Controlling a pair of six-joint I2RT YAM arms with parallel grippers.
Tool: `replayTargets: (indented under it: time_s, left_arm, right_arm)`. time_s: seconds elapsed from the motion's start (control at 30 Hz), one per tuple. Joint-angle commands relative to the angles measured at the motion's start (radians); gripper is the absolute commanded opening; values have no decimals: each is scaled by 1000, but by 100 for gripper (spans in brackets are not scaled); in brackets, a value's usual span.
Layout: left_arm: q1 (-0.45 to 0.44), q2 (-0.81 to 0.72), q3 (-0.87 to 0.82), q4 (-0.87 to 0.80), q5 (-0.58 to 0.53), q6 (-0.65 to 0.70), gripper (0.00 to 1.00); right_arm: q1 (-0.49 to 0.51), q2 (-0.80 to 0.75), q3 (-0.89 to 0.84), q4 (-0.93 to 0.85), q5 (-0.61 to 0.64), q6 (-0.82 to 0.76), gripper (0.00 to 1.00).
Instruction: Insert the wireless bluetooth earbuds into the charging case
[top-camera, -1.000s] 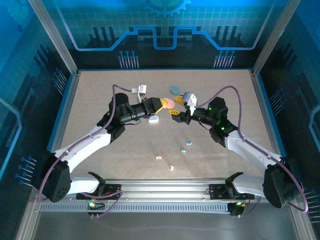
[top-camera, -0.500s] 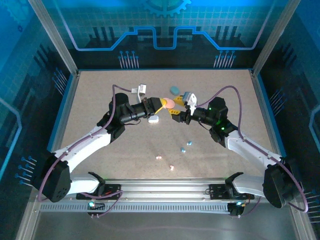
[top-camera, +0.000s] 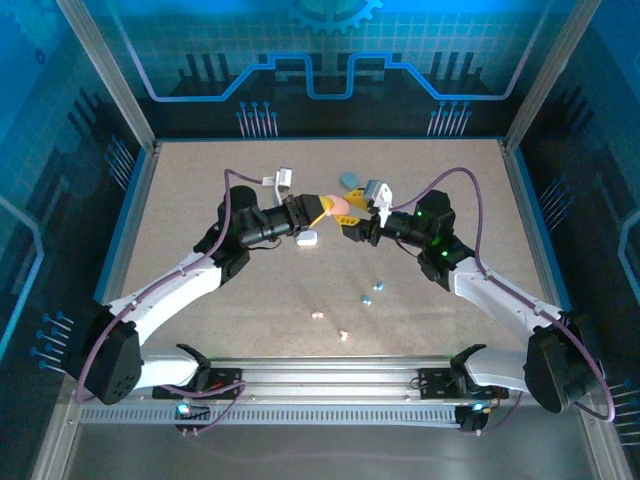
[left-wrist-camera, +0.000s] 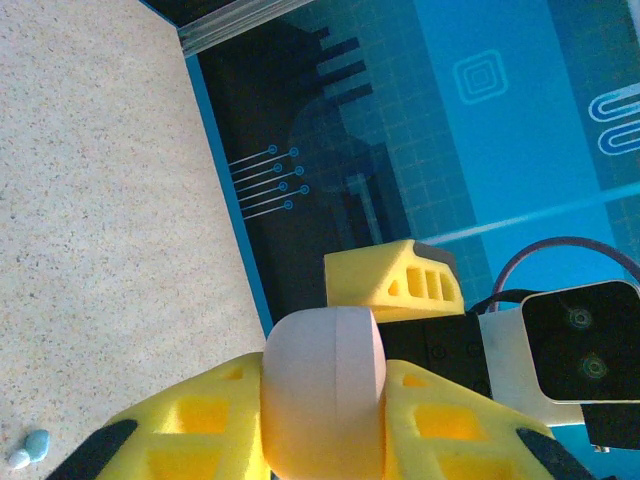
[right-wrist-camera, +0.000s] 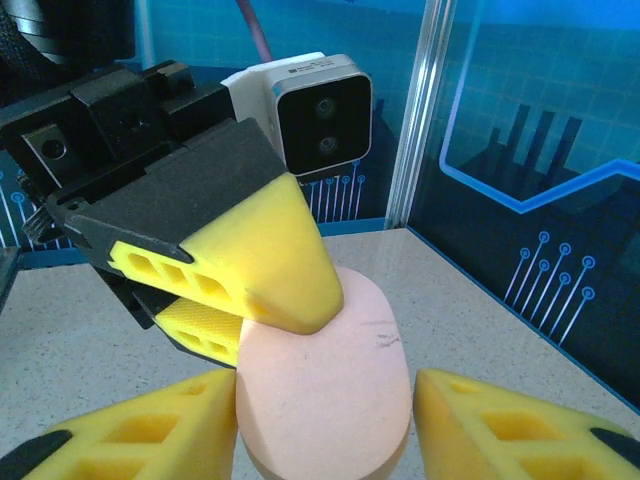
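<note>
Top view, surroundings: a speckled beige tabletop (top-camera: 200, 200) is lying inside blue printed walls. A rounded teal case (top-camera: 349, 180) is sitting just behind the meeting grippers, a rounded white case (top-camera: 307, 238) just in front of them, and a small white block on a cable (top-camera: 283, 178) to the left.
Top view, earbuds: two tiny teal plastic earbuds (top-camera: 379, 288) are lying close together on the table, well apart from the grippers, towards the arm bases. Two tiny pale pinkish earbuds (top-camera: 318, 315) are lying nearer still.
Top view, claws: the left gripper (top-camera: 330, 207) is clenching a pink pebble-shaped plastic case (top-camera: 340, 205). The right gripper (top-camera: 352, 222) is meeting it from the opposite side.
Left wrist view: the left gripper (left-wrist-camera: 325, 400) is squeezing the smooth, matte pink case (left-wrist-camera: 325, 385) between ribbed yellow foam fingers (left-wrist-camera: 200, 420). A yellow finger of the right gripper is poking in just behind it. The teal earbuds (left-wrist-camera: 36, 442) are showing at the lower left.
Right wrist view: the right gripper (right-wrist-camera: 325, 425) is straddling the pink case (right-wrist-camera: 325, 400), jaws apart on either side. Whether they are pressing it cannot be told. The left gripper's yellow wedge fingertips (right-wrist-camera: 260, 260) are pinching the case's far end.
</note>
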Motion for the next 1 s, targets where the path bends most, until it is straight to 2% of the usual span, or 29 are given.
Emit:
replayTargets:
  time_s: [0.0,0.73,0.83,0.97]
  left_arm:
    - [-2,-24,-1,2,20,18,20]
    - [-1,-24,4,3,23,22,21]
    - [-2,-24,5,3,22,23,21]
    - [-2,-23,5,5,24,23,21]
  right_arm:
    - [-11,1,32,-9,14,-21,51]
    - [-10,4,50,-57,8,-49,56]
    - [-10,6,50,-58,3,-49,55]
    - [-11,-1,48,-50,10,-45,49]
